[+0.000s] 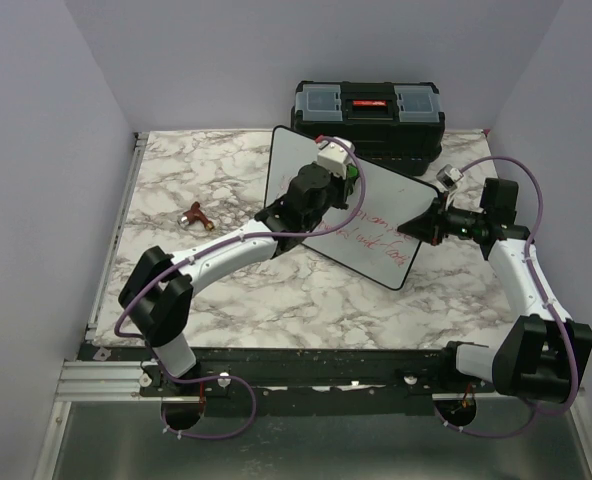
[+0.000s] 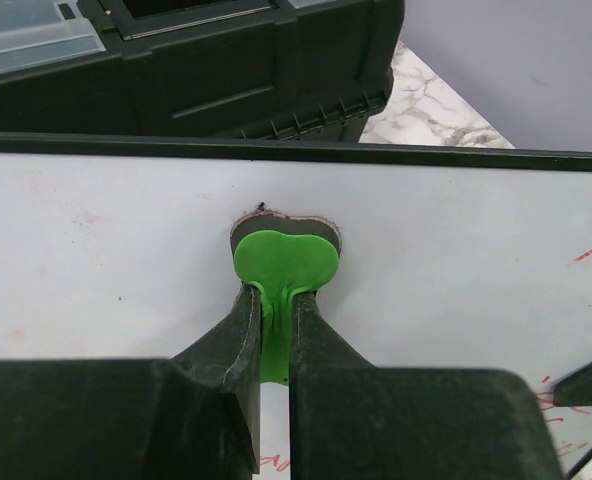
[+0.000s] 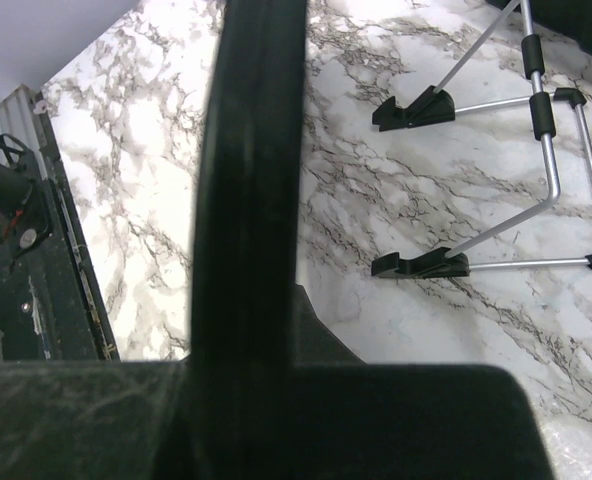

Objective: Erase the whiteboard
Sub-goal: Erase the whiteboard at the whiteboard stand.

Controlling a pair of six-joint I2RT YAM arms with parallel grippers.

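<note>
The whiteboard (image 1: 386, 200) stands tilted at mid-table, with red handwriting on its lower right part. My left gripper (image 1: 348, 180) is shut on a green eraser (image 2: 284, 258) and presses its dark pad against the board's white face (image 2: 456, 260) near the top edge. The board around the eraser is wiped pale, and red marks (image 2: 591, 250) remain at the right. My right gripper (image 1: 423, 222) is shut on the board's right edge. In the right wrist view the black frame (image 3: 251, 180) runs between the jaws, and one finger (image 3: 321, 335) shows beside it.
A black toolbox (image 1: 368, 112) with a red latch stands right behind the board, close in the left wrist view (image 2: 226, 70). A small reddish object (image 1: 196, 214) lies on the marble table (image 1: 276, 300) at left. The board's metal stand and black feet (image 3: 421, 265) rest behind it.
</note>
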